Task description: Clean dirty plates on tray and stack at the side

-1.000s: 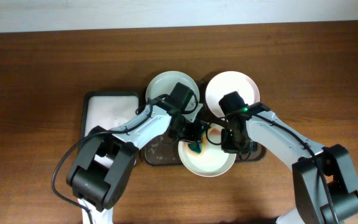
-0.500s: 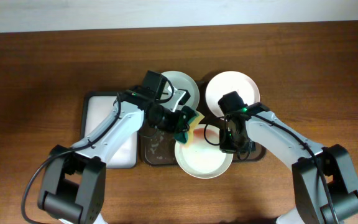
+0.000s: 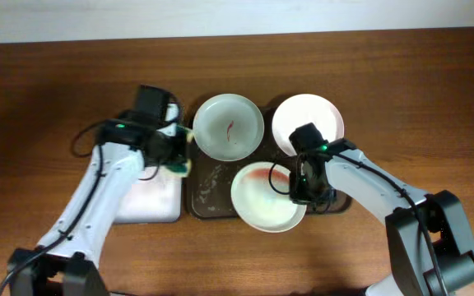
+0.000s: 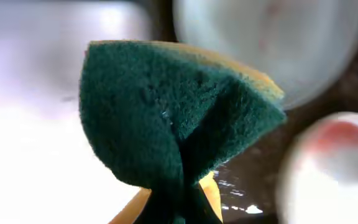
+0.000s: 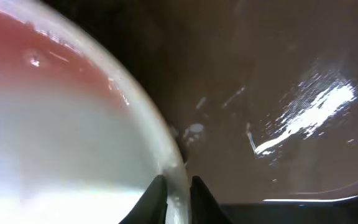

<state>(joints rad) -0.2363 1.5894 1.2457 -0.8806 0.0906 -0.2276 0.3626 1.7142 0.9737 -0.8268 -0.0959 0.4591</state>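
My left gripper (image 3: 171, 154) is shut on a folded green and yellow sponge (image 3: 178, 167), (image 4: 173, 118), above the seam between the white-lined tray and the dark brown tray (image 3: 208, 196). The pale green plate (image 3: 229, 126) with a red mark sits at the tray's back left and shows blurred in the left wrist view (image 4: 272, 43). The white plate (image 3: 307, 119) is at the back right. The pinkish white plate (image 3: 262, 205), (image 5: 55, 124), has a red smear along its far side. My right gripper (image 3: 299, 186), (image 5: 178, 186) is shut on its right rim.
The smaller white-lined tray (image 3: 151, 205) lies left of the dark tray. The wet floor of the dark tray (image 5: 278, 74) shows beside the held plate. Bare wooden table (image 3: 401, 74) surrounds both trays.
My left arm has swung left, carrying the sponge off the pinkish white plate to the edge of the white-lined tray. The right gripper has stayed clamped on the plate's rim.
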